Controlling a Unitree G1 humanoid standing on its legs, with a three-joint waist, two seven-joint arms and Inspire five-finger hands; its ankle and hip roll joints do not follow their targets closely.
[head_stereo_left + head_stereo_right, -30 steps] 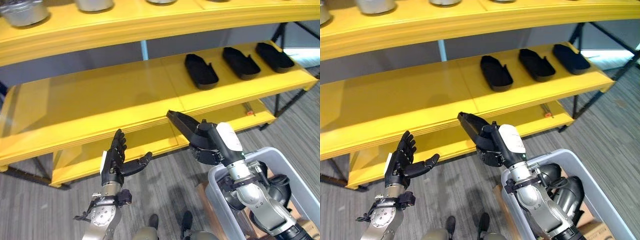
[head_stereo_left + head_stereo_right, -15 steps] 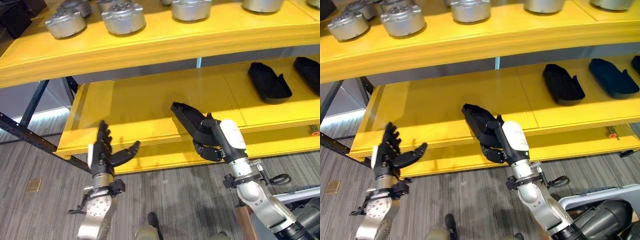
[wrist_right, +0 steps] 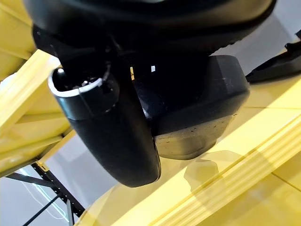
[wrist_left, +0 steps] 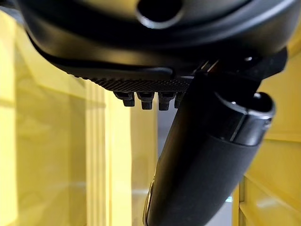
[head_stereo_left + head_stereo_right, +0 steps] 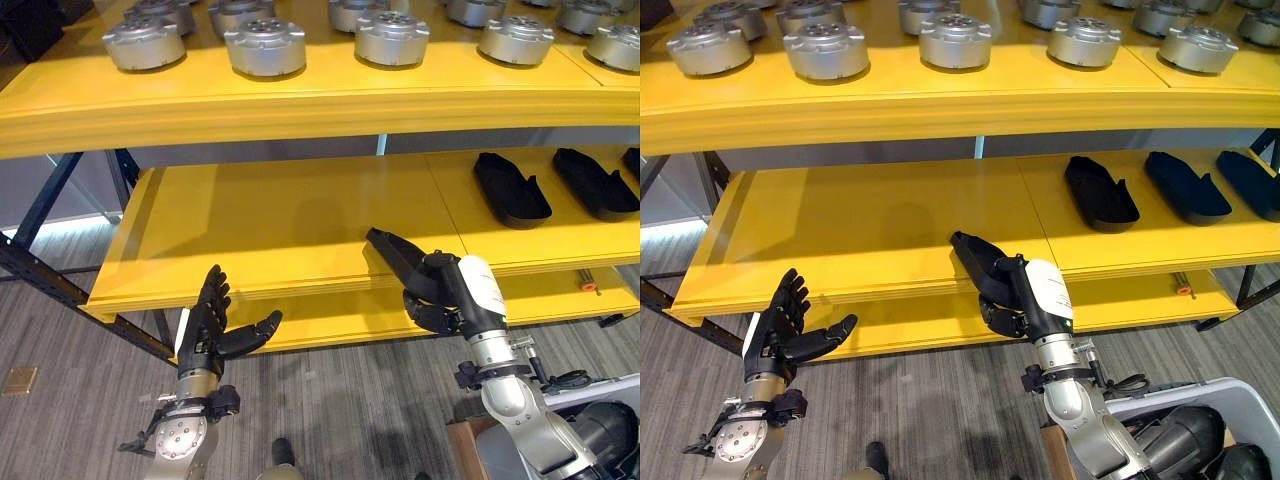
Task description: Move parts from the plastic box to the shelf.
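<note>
Yellow shelf (image 5: 300, 215), black parts (image 5: 511, 188), silver-grey discs (image 5: 265, 45), grey striped floor (image 5: 330, 400).

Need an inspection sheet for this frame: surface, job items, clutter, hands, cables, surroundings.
Surface: yellow middle shelf, its left part bare.
Job's things: one black shoe-shaped plastic part held in the right hand, over the middle shelf's front edge; more black parts lie in a row at the shelf's right; grey plastic box at lower right.
Clutter: small orange-tipped item on the lowest shelf.
Hands: right hand curled round the black part; left hand open, fingers straight, holding nothing, in front of the shelf's edge.
Cables: black cable looped beside the right wrist.
Surroundings: round silver metal parts in rows on the top shelf; grey striped floor; dark metal frame at left.
</note>
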